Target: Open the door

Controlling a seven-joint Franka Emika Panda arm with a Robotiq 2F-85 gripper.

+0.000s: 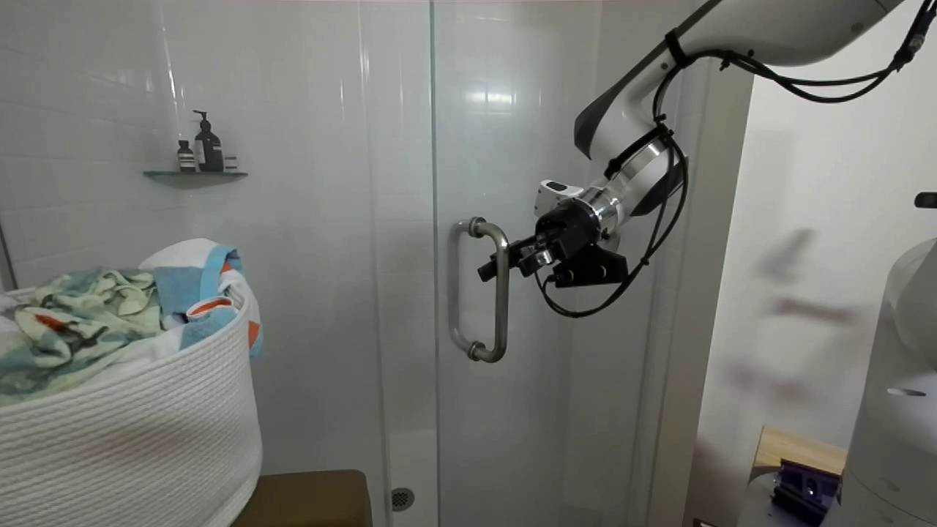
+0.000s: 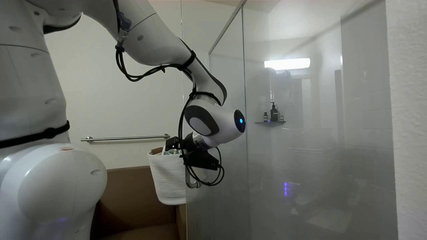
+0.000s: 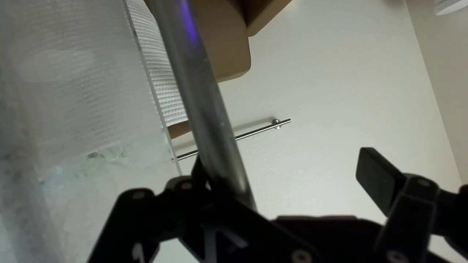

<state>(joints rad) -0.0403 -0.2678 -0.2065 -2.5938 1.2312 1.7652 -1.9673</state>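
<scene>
I have the arm (image 1: 626, 121) sloping down to the door (image 1: 531, 410) — hand (image 3: 284, 166) spread wide, bar handle (image 3: 205, 109) standing between its fingers.

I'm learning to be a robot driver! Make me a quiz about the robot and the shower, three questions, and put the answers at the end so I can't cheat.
1. Fill in the blank: The pincer is right at the metal ______ of the glass door.
2. True or false: The pincer's two fingers are pressed together.
3. Count: How many things stand on the corner shelf?

Key
1. Handle.
2. False. In the wrist view its fingers are wide apart.
3. Three: a small bottle, a pump bottle and a small container.
</scene>
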